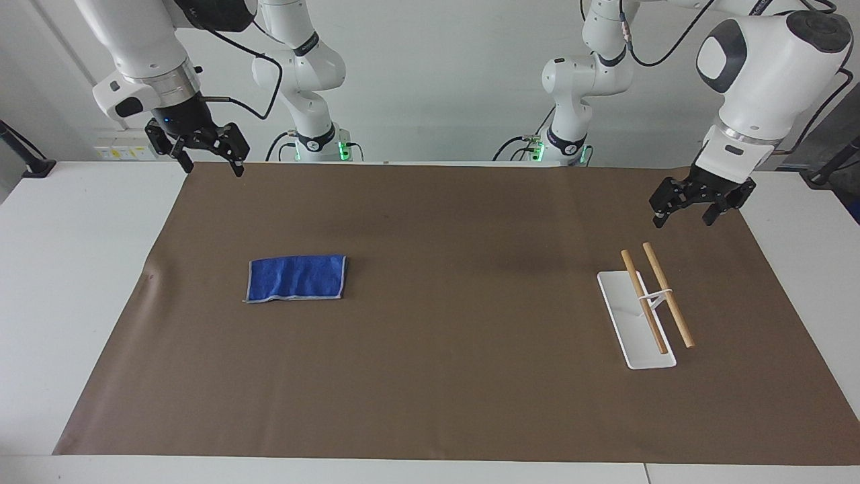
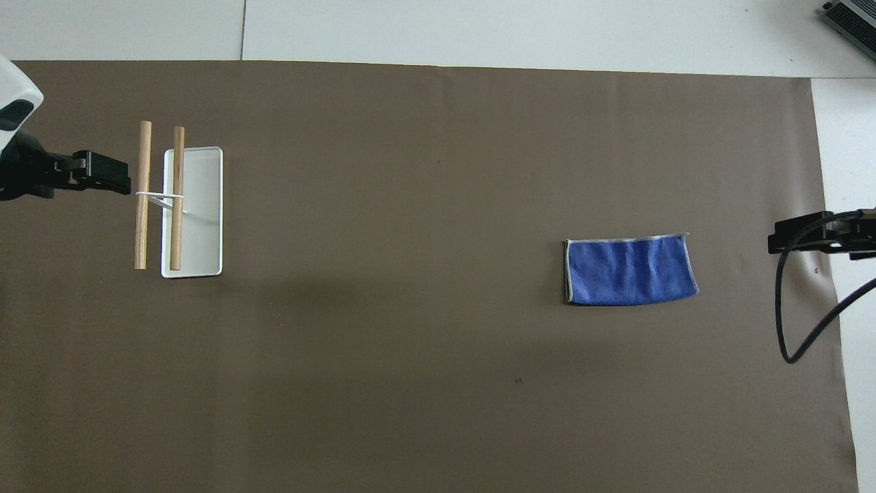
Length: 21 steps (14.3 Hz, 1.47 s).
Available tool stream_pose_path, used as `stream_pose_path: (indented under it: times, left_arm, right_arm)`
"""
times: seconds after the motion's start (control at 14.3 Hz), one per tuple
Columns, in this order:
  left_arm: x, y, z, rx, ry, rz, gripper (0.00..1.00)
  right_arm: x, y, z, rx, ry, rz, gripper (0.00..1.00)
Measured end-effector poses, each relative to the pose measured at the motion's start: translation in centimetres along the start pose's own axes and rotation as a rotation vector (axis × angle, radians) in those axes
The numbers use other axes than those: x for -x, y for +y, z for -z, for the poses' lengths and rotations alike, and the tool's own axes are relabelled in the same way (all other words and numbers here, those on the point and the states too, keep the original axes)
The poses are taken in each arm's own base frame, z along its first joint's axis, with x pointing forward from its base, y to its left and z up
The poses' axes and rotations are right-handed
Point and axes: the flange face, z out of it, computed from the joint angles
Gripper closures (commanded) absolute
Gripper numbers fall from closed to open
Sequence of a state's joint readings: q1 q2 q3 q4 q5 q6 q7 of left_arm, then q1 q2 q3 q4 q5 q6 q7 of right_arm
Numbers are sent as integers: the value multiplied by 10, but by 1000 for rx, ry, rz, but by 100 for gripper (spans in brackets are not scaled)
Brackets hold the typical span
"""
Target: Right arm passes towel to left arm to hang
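The towel (image 1: 297, 277) (image 2: 628, 270) is a small bright blue cloth with a thin pale grey edge. It lies flat and a bit wrinkly on the brown mat, toward the right arm's end of the desk.

Light bright, even, soft in both views. Seems to come from above. No hard shadows. Faint wide dark patch on brown mat (image 1: 430, 376) near middle of desk (image 1: 74, 269), fuzzy at its edges. Thin dark shadow under towel (image 2: 626, 270) edge. Small soft shadow beside rack (image 2: 195, 212). White desk edges glow pale, no strong glare. Green lamps shine at arm bases. Both views sharp, no blur. Desk edge lines look straight, little bending at corners.
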State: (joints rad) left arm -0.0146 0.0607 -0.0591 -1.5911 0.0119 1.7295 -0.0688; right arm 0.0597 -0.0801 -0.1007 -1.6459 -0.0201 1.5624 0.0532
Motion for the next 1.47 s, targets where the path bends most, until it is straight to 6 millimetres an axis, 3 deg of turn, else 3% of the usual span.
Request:
stream_pose_path:
  times: [0.98, 1.47]
  left_arm:
    - [0, 0, 0, 0, 0, 0, 0]
    - [0, 0, 0, 0, 0, 0, 0]
  right_arm:
    - [0, 0, 0, 0, -1, -2, 0]
    - [-4, -1, -13, -3, 33, 0, 0]
